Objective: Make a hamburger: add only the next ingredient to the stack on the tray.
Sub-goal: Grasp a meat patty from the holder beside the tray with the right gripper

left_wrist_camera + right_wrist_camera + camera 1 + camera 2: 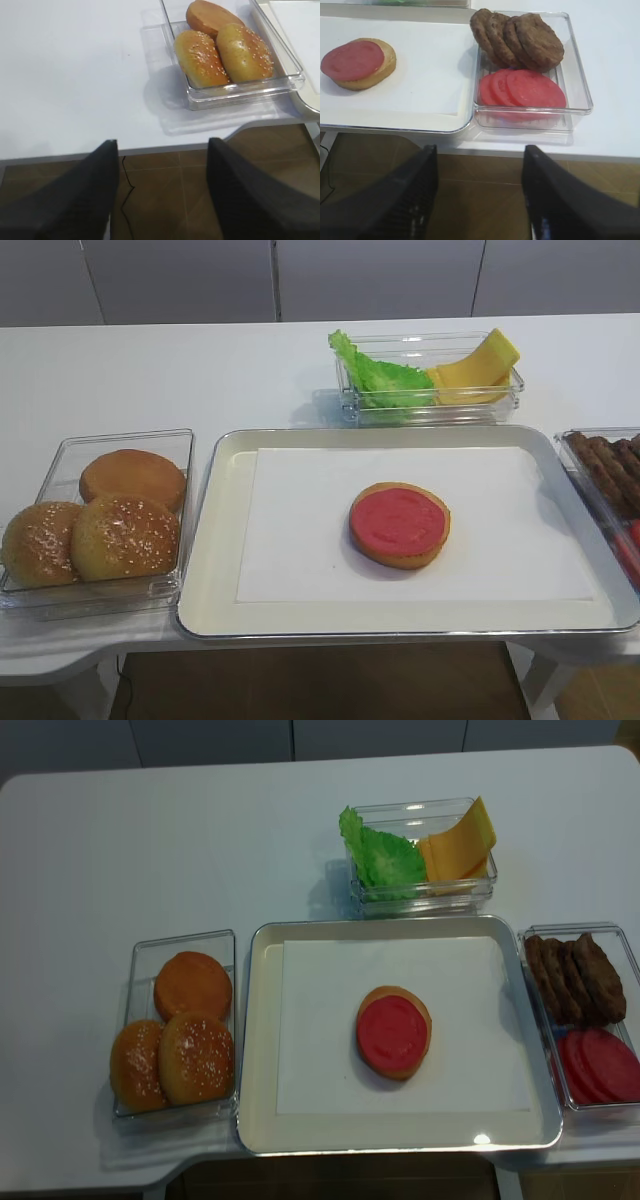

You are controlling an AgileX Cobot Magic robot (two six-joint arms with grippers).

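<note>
While the right end effector [479, 192] hangs wide and empty off the counter's near edge, patties [575, 978] lean in the right bin; the stack [393, 1031] sits mid-tray [258, 1050]. Left end effector [161, 192] likewise wide, empty.

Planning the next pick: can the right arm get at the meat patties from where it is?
Probably yes. The right gripper hangs open off the table edge, facing the clear bin; the patties lean uncovered at its far end, behind the pink slices.

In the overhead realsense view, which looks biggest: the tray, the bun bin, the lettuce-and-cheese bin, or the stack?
1. Tray, clearly largest.
2. Bun bin.
3. Lettuce-and-cheese bin, close to the bun bin, so that order is unsure.
4. Stack, smallest.
</note>
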